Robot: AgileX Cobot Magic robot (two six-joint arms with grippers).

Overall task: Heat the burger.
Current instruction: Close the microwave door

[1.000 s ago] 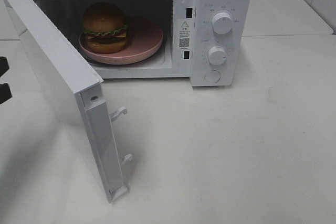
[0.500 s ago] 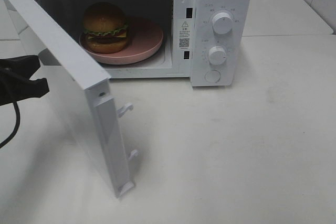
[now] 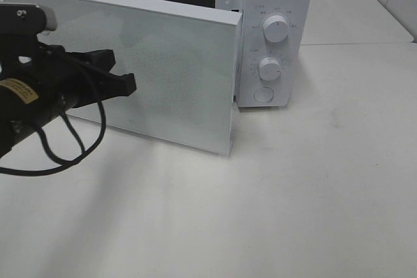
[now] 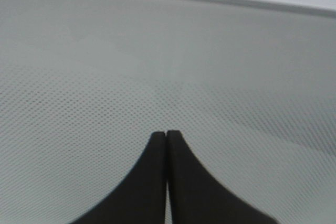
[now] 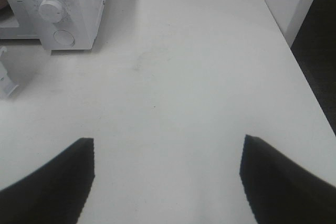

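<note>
The door (image 3: 169, 69) has swung almost shut, hiding the burger; the left pincer (image 3: 126, 84), closed for pushing, presses it from nine o'clock. The right pincer (image 5: 167, 142) gapes idle.

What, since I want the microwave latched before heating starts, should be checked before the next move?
1. Microwave door fully closed: not ok. Its free edge stands out from the body beside the control panel.
2. Left end effector ready to push: ok. It is shut, with its tips at the door's mesh front.
3. Burger in place inside: cannot tell. The door hides the cavity.
4. Right end effector out of the door's path: ok. It is open, holds nothing and hangs over the table.
</note>
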